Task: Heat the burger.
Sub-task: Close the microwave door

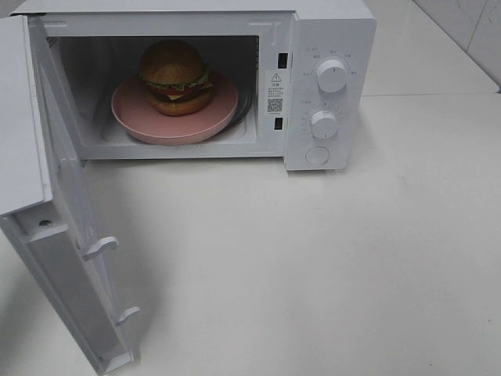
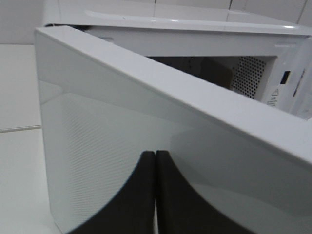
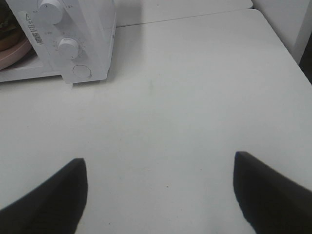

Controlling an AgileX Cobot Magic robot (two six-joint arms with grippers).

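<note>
One burger loaded, door not yet shut

One tall, stacked burger (image 1: 175, 76) sits on the pink plate (image 1: 129, 117) inside the microwave (image 1: 329, 31), whose door (image 1: 66, 235) is wide open. It is judged light, soft and topple-prone, so it is best carried by the plate rim. The left tool (image 2: 155, 155) is pressed together near the door's outer face. The right tool (image 3: 159, 158) is spread apart and empty above the table (image 1: 313, 258).

Burger (image 3: 5, 25) mostly cut off in right wrist view; label (image 1: 274, 92) print illegible.

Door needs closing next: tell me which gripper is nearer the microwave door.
Left. The left gripper, shut, sits close before the microwave door; the right gripper, open, hovers over the table beyond the control panel.
</note>
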